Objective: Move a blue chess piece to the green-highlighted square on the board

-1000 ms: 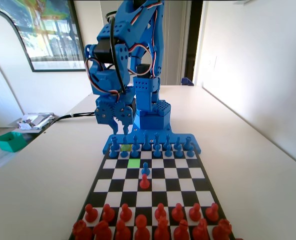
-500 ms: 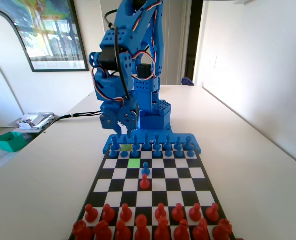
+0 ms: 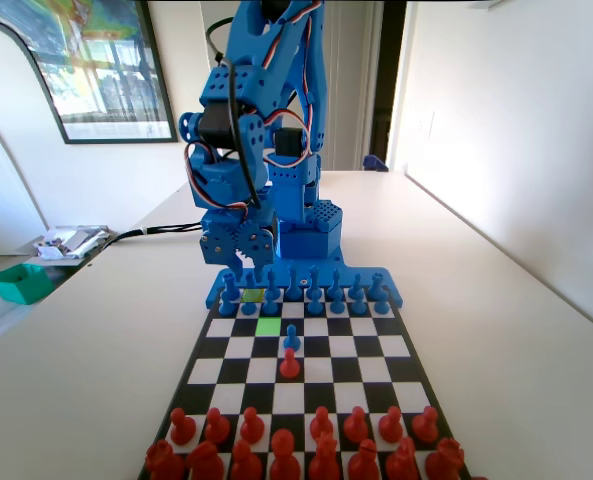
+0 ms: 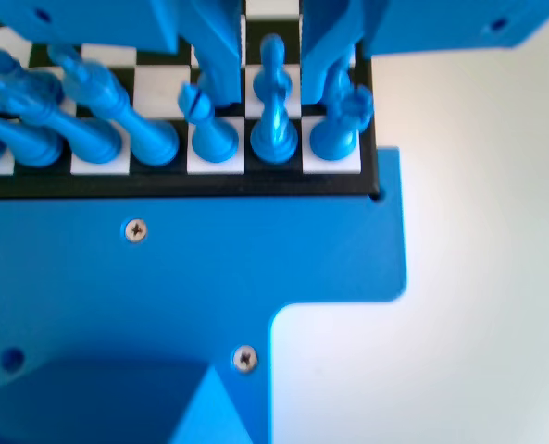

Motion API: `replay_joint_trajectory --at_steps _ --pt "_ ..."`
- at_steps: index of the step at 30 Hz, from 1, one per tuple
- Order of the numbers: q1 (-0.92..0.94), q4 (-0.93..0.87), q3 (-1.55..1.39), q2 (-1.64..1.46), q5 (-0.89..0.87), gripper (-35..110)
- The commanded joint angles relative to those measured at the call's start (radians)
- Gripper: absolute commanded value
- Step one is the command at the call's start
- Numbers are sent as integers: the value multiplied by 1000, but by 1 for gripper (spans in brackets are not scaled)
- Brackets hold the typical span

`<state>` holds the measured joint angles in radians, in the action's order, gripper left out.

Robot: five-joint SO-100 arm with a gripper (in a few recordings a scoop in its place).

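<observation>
Board (image 3: 306,370): chequered, on pale worktop (image 3: 516,330). Green square (image 3: 268,326): third row from the arm, at 11 o'clock of the lone advanced blue pawn (image 3: 292,339). End effector (image 3: 248,270): low over blue back rows at 12 o'clock; jaws apart, straddling a knight (image 4: 272,69), not clamped.

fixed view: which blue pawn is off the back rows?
The lone blue pawn mid-board, one row nearer the camera than the green-highlighted square and a column right, directly behind a red pawn. All other blue pieces stand at the arm's end.
</observation>
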<state>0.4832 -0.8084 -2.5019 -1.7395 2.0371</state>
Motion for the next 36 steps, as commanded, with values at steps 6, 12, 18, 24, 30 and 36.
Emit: replay_joint_trajectory --at_steps 6,12,18,24,30,36 --pt "20 31 -28 -8 21 10" --pt "20 51 -41 -2 28 9" --pt "25 84 -60 15 41 9" --pt "31 110 -75 23 52 6" --pt "29 117 -78 25 69 1" --pt "29 115 -75 25 74 1"
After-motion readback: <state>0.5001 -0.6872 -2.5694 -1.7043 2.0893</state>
